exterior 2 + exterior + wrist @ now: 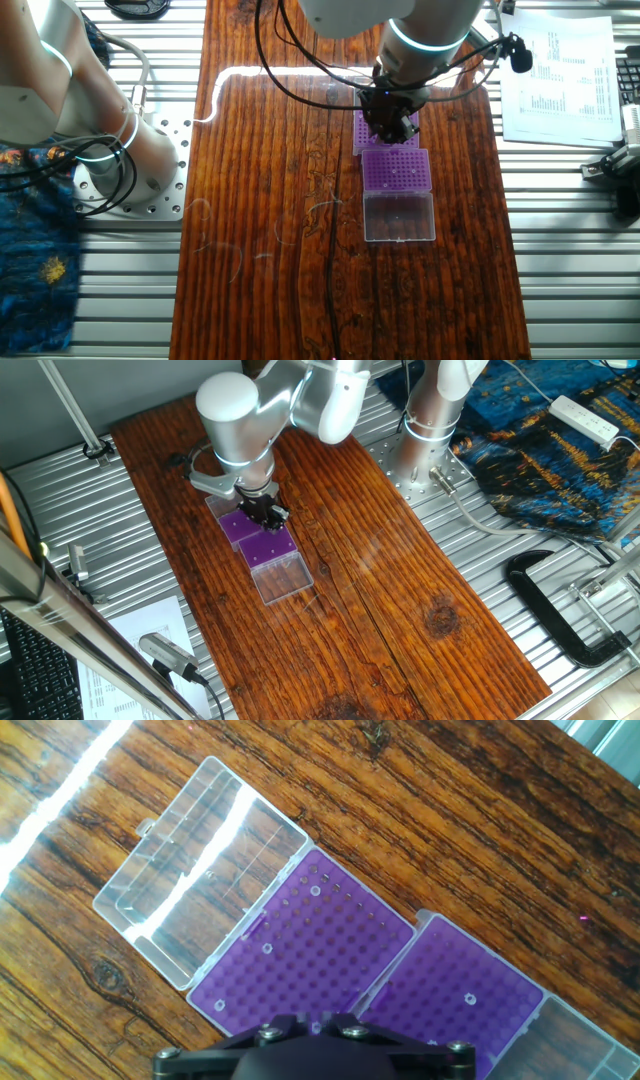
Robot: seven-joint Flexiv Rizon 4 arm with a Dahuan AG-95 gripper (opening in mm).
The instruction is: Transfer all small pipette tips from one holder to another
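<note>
Two purple holders lie side by side in clear hinged boxes. In the hand view the left holder (300, 960) carries four small pipette tips (316, 891) as pale dots, and the right holder (450, 1010) carries at least two. My gripper (313, 1023) is low over the near edge of the left holder, by the seam between the holders. Its fingers (284, 1020) stand close on either side of one pale tip. In one fixed view the gripper (268, 513) is down between the holders (270, 547). In the other fixed view the gripper (392, 130) is above the near holder (396, 168).
The left holder's clear lid (200, 870) lies open flat on the wooden table (480, 830); it also shows in both fixed views (283, 579) (399, 216). A black clamp (560, 610) and a white power strip (585, 418) lie to the right on the metal bench.
</note>
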